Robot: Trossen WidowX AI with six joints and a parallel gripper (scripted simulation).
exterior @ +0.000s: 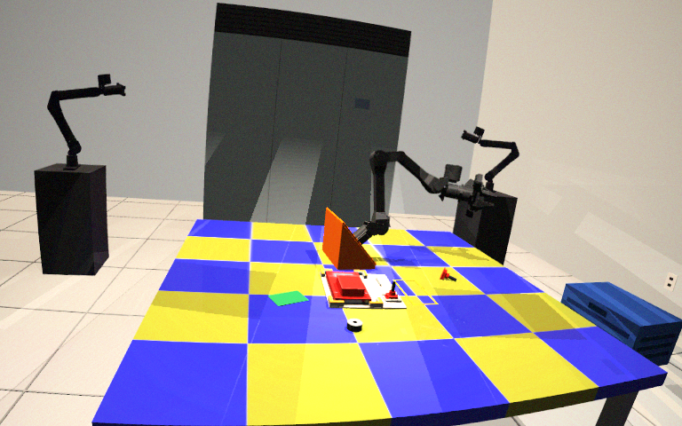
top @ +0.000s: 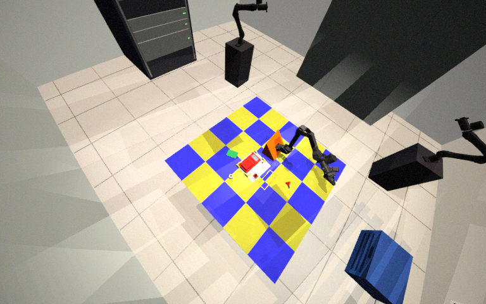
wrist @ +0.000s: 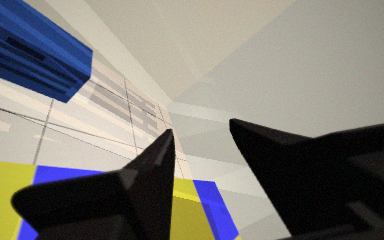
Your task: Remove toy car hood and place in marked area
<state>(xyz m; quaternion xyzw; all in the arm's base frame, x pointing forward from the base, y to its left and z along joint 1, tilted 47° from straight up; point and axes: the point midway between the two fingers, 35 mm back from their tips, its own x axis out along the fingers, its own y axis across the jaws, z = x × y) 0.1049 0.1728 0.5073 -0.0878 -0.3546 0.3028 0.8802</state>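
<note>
The toy car (top: 250,161) (exterior: 350,285) has a red body with a raised block on a white base with yellow and black parts at its corners. A white section (exterior: 380,280) lies beside the red part; I cannot tell which piece is the hood. A small red piece with a black upright stick (top: 255,175) (exterior: 392,293) stands at the car's right end. The marked area (top: 274,173) (exterior: 430,303) is a thin yellow outline right of the car. My gripper (top: 335,177) (exterior: 479,202) (wrist: 201,129) is open and empty, high above the table's right side, away from the car.
An orange wedge (top: 272,147) (exterior: 337,245) stands behind the car, near the arm's base. A green flat piece (top: 232,153) (exterior: 288,298) lies left. A black-and-white ring (top: 230,175) (exterior: 354,325) lies in front. A red piece with a black part (top: 288,183) (exterior: 445,274) lies beyond the outline.
</note>
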